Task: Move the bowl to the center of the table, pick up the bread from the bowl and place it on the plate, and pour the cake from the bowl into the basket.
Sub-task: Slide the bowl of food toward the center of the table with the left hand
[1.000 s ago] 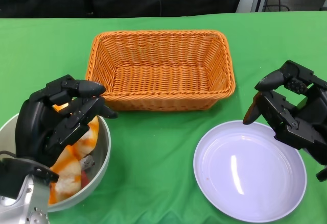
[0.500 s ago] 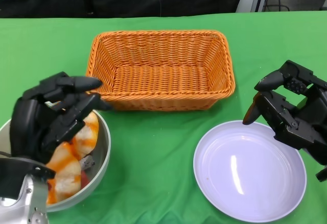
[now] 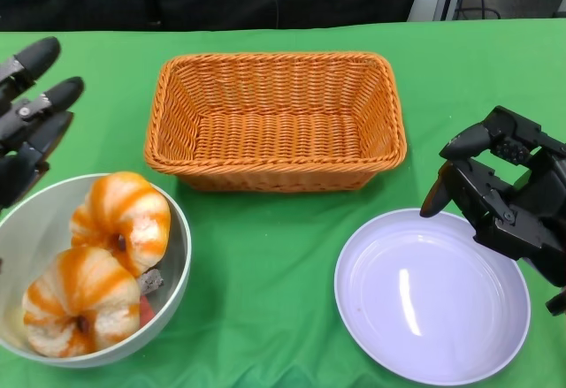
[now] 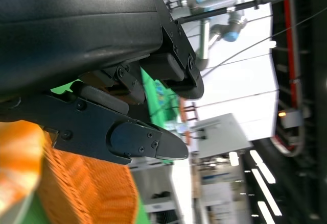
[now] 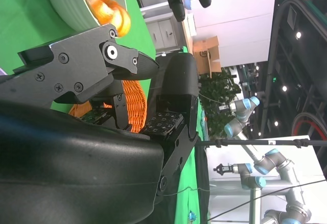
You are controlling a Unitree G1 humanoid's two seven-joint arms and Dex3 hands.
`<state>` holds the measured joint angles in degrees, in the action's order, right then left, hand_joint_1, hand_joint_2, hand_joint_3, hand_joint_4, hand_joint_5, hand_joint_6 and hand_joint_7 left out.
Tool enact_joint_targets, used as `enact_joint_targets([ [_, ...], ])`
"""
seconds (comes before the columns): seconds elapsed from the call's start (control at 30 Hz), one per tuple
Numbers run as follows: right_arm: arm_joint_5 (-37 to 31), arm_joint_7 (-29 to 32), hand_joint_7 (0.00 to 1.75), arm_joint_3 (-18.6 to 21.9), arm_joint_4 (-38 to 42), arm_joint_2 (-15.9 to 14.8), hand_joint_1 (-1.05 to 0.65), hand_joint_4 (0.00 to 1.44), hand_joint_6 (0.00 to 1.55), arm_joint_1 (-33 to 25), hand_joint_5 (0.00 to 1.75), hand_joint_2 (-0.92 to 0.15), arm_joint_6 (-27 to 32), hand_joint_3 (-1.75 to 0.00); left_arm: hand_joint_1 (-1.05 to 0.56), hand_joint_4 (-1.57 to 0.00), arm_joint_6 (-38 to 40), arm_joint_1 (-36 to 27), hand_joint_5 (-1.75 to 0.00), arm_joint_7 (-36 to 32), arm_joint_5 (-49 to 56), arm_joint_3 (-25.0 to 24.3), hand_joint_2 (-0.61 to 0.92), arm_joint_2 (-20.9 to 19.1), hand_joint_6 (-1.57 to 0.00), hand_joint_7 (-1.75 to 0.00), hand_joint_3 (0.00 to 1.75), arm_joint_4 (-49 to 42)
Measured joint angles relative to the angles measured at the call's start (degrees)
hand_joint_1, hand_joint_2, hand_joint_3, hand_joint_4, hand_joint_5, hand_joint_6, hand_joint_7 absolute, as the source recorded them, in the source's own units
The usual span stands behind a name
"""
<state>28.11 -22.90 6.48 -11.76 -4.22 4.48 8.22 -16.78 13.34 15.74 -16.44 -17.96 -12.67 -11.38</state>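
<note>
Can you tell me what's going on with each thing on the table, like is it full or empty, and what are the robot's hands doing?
bowl: upright at the table's left edge, holding food.
bread: two orange-striped pieces, resting in the bowl.
basket: upright, empty.
plate: flat on the table, empty.
left hand: raised beside the bowl, fingers apart, holding nothing.
right hand: hovering at the plate's far right edge, fingers apart, holding nothing.

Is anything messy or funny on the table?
Nothing is spilled or broken. The bowl sits at the near left edge of the table, partly cut off by the picture, with two orange-striped breads and something small tucked beneath them. The basket and plate hold nothing.
</note>
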Motion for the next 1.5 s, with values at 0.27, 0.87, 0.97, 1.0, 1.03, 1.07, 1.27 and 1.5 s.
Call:
enact_joint_targets([
  [0.27,-0.21,-0.01,1.13,-0.17,0.06,0.06,-0.09,0.63,0.66,0.01,1.51,-0.75,-0.11,-0.68,-0.82,-0.42,2.64,1.5,0.0,-0.5,4.39,-0.31,0.92,-5.79,-0.4,0.0,0.48,-7.49],
  [0.87,-0.23,-0.15,1.14,-0.37,0.56,0.09,-0.09,0.62,0.65,0.02,1.52,-0.78,-0.12,-0.64,-0.86,-0.3,9.62,5.14,0.0,-4.5,16.23,3.81,0.92,-12.18,-0.29,0.0,0.59,-19.11],
  [0.97,-0.24,-0.25,1.14,-0.42,0.82,0.1,-0.09,0.62,0.65,0.02,1.52,-0.78,-0.12,-0.65,-0.82,-0.29,9.82,5.89,0.0,-4.54,16.18,3.95,0.92,-12.17,-0.28,0.0,0.6,-20.5],
  [1.0,-0.24,-0.26,1.14,-0.42,0.86,0.1,-0.09,0.62,0.66,0.02,1.52,-0.77,-0.12,-0.65,-0.81,-0.29,9.77,6.03,0.0,-4.53,16.15,3.98,0.92,-12.17,-0.27,0.0,0.61,-21.09],
  [1.03,-0.23,-0.25,1.13,-0.41,0.9,0.1,-0.09,0.63,0.66,0.02,1.52,-0.78,-0.12,-0.65,-0.81,-0.29,9.82,6.25,0.0,-4.47,16.1,4.11,0.92,-12.17,-0.26,0.0,0.62,-21.67],
  [1.07,-0.23,-0.25,1.13,-0.41,0.94,0.1,-0.09,0.63,0.66,0.02,1.52,-0.78,-0.12,-0.65,-0.81,-0.28,10.15,6.67,0.0,-4.18,15.9,4.21,0.92,-12.17,-0.24,0.0,0.62,-22.38],
  [1.27,-0.25,-0.4,1.12,-0.41,1.11,0.13,-0.09,0.64,0.67,0.03,1.51,-0.78,-0.17,-0.64,-0.8,-0.26,12.06,8.71,0.0,-1.07,14.01,4.59,0.92,-12.16,-0.21,0.0,0.61,-26.57],
  [1.5,-0.26,-0.24,1.13,-0.42,1.1,0.22,-0.09,0.63,0.66,0.03,1.52,-0.77,-0.17,-0.65,-0.82,-0.26,12.02,9.96,-0.01,-0.84,14.19,5.54,0.92,-12.16,-0.19,0.0,0.61,-30.25],
])
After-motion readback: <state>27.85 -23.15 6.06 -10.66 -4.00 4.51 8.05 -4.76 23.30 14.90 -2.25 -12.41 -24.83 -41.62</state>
